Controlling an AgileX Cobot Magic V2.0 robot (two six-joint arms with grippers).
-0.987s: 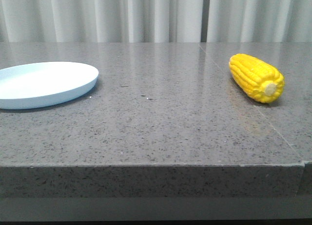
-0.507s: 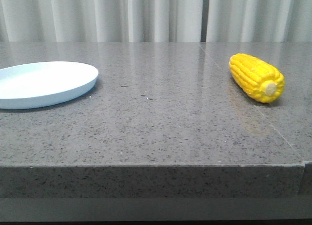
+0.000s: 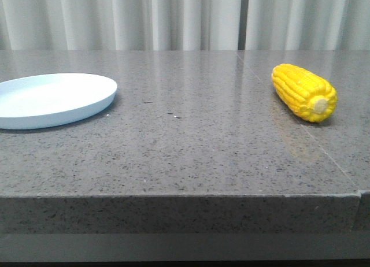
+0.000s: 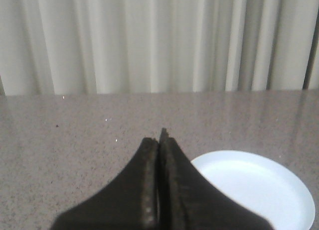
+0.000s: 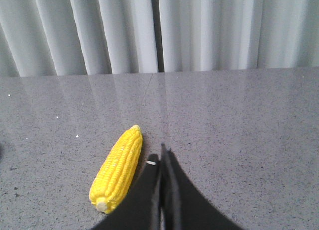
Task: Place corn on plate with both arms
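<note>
Pale pleated curtains hung behind a grey speckled stone table that filled the front view. On the left side of the table the plate was seen, pale blue and shallow, lying flat with nothing on it and cut off by the left edge of the view. Well apart from it, on the right side, the corn lay on its side with its pale stub end turned toward the camera. Neither arm was seen in the front view. In the left wrist view the left gripper was seen with its jaws pressed together, nothing held, beside the plate. In the right wrist view the right gripper was likewise closed on nothing, just beside the corn.
</note>
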